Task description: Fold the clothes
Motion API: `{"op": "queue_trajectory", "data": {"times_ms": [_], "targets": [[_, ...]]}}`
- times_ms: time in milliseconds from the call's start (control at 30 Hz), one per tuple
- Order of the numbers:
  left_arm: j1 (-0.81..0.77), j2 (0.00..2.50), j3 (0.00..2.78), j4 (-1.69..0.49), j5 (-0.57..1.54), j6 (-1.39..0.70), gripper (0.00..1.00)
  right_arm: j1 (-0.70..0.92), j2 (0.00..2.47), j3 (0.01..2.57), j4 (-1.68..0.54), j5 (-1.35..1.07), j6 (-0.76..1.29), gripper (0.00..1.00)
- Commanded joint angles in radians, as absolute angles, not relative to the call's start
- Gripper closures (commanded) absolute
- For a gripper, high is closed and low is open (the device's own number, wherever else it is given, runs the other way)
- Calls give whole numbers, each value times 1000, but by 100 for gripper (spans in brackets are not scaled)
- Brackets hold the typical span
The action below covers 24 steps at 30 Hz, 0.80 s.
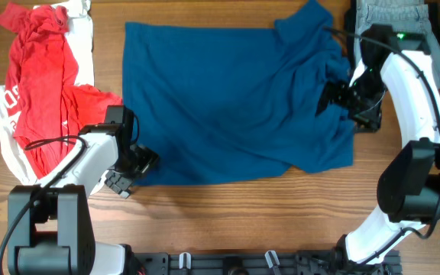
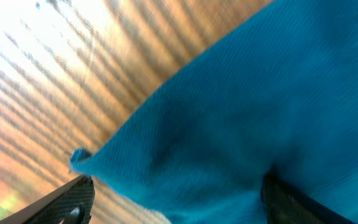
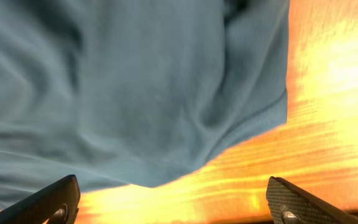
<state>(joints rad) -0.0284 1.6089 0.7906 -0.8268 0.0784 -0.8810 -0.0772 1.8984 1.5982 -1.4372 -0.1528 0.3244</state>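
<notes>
Plainly found the blue shirt (image 1: pixel 228 99) spread across the wooden table (image 1: pixel 243 221), mostly flat but rumpled and bunched along its right side, with no fold made yet. Noted the left gripper (image 1: pixel 145 163) at the shirt's lower-left corner, fingers held wide apart with the corner tip lying between them, nothing pinched. Noted the right gripper (image 1: pixel 333 96) over the shirt's right edge beside the bunched cloth, fingers likewise spread with the hem well below them and nothing clamped. Saw a red-and-white heap (image 1: pixel 40 84) just left of the shirt and a grey garment (image 1: pixel 392 15) past its upper-right corner. Judged the step in hand as taking hold of both sides before the first fold. Feared a thin bite on the left corner tip, enough to slip free mid-lift and leave that side sagging. Feared, on the right, a grab through several bunched layers at once, dragging a lump over instead of a clean edge. Feared also uneven lifting between the two arms, skewing the fold line, and a sweep on the left catching the red-and-white heap.
</notes>
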Motion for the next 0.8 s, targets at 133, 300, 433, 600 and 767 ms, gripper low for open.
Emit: {"op": "queue_trajectory", "data": {"times_ms": [133, 300, 433, 600, 767], "targets": [[-5, 1617, 770, -701, -82, -905, 14, -73, 1901, 1403, -1416, -150, 341, 4], [22, 1617, 770, -648, -107, -905, 14, -70, 1847, 1309, -1372, -208, 371, 12], [45, 1617, 770, -634, -107, -905, 14, -65, 1742, 1246, -1328, -197, 406, 14], [53, 1617, 770, -634, -107, -905, 14, -65, 1635, 1130, -1263, -157, 456, 39], [53, 1617, 770, -635, -106, -905, 13, -61, 1624, 1004, -1162, -170, 474, 59]]}}
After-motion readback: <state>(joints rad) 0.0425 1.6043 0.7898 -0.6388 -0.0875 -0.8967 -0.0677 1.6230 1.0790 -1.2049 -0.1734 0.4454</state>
